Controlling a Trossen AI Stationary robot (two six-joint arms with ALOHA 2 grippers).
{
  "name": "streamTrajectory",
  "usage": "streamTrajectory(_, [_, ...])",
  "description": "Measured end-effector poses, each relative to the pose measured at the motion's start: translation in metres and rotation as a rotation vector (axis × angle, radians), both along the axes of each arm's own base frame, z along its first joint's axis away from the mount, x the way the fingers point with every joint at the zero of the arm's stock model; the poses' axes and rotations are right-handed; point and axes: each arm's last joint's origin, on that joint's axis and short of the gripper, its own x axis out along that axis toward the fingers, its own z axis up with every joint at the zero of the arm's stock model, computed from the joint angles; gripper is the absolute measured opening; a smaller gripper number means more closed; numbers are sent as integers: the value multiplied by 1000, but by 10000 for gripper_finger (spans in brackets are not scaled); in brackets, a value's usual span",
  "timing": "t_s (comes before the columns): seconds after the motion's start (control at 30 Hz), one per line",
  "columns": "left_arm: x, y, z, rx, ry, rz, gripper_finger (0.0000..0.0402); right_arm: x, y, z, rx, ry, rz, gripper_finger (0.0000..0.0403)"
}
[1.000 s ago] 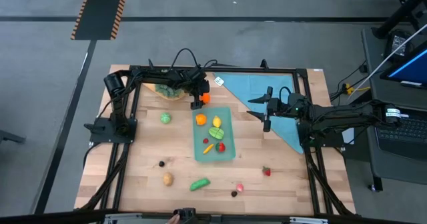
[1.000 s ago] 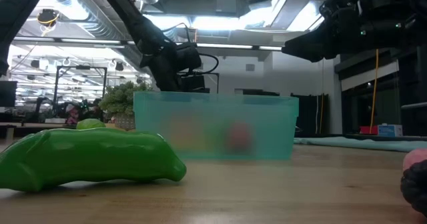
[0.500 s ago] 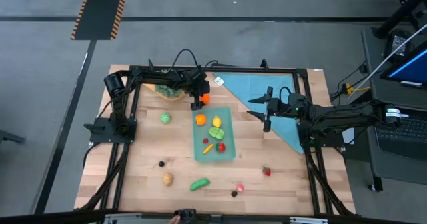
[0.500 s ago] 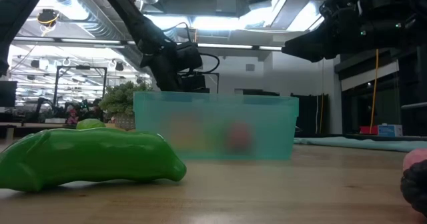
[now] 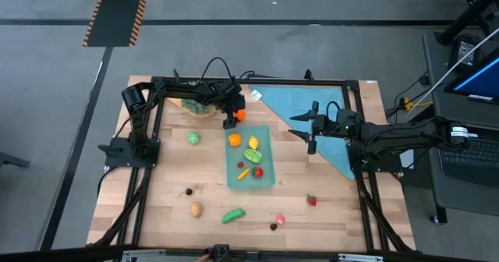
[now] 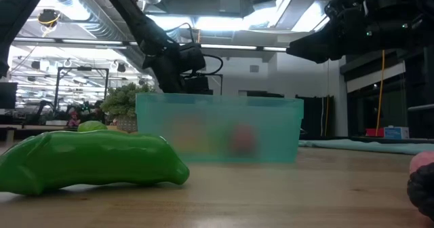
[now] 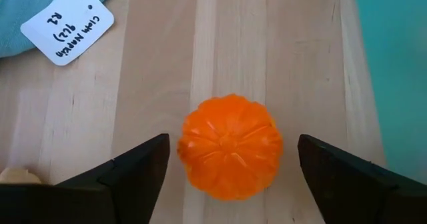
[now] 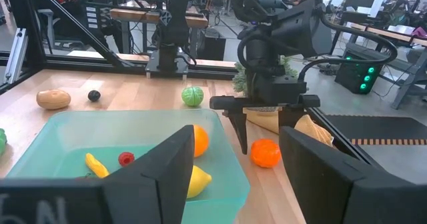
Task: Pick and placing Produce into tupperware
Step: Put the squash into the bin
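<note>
Overhead, the teal tupperware [image 5: 252, 156] sits near the middle of the wooden table [image 5: 156, 192]. It holds an orange fruit [image 5: 234, 139], a green-and-yellow piece [image 5: 251, 154], a yellow one [image 5: 253, 143], a red one [image 5: 258, 171] and a small orange-yellow piece [image 5: 243, 173]. The left gripper [image 5: 230, 120] is just past the tupperware's far short edge, over a small orange pumpkin [image 5: 239, 115]. The right gripper [image 5: 311, 143] hangs beside the tupperware's right long side, above the edge of a blue cloth [image 5: 312, 110]. Loose produce lies around the tupperware: a green ball [image 5: 192, 137] to its left, and a green pod [image 5: 232, 214], a brown potato [image 5: 196, 209], 2 dark berries [image 5: 189, 191] and 2 red pieces [image 5: 311, 200] on its near side.

At table height, the green pod [image 6: 95, 161] lies in front of the tupperware [image 6: 218, 127], with the left gripper [image 6: 190, 82] behind it.

From the left wrist, the 2 fingers [image 7: 137, 167] stand apart on either side of the orange pumpkin [image 7: 229, 147], not touching it; the pumpkin rests on the wood beside the tupperware's teal wall [image 7: 400, 64], with a white paper tag [image 7: 67, 14] farther off.

From the right wrist, its own fingers [image 8: 167, 164] are spread with nothing between them, beside the tupperware [image 8: 120, 157]. Beyond the tupperware's far corner the left gripper [image 8: 263, 127] straddles the pumpkin [image 8: 265, 152].
</note>
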Motion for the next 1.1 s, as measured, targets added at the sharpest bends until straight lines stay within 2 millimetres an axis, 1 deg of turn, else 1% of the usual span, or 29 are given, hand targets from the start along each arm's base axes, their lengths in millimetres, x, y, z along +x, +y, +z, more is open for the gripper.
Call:
streamTrajectory(0.53, [0, 0, 0, 1, -2, 0, 231, 0, 0, 0, 0, 1, 0, 221])
streamTrajectory(0.9, [1, 1, 2, 6, -14, -2, 206, 0, 0, 0, 1, 1, 0, 221])
streamTrajectory(1.1, [0, 2, 3, 6, -22, 1, 176, 0, 0, 0, 1, 4, -1, 221])
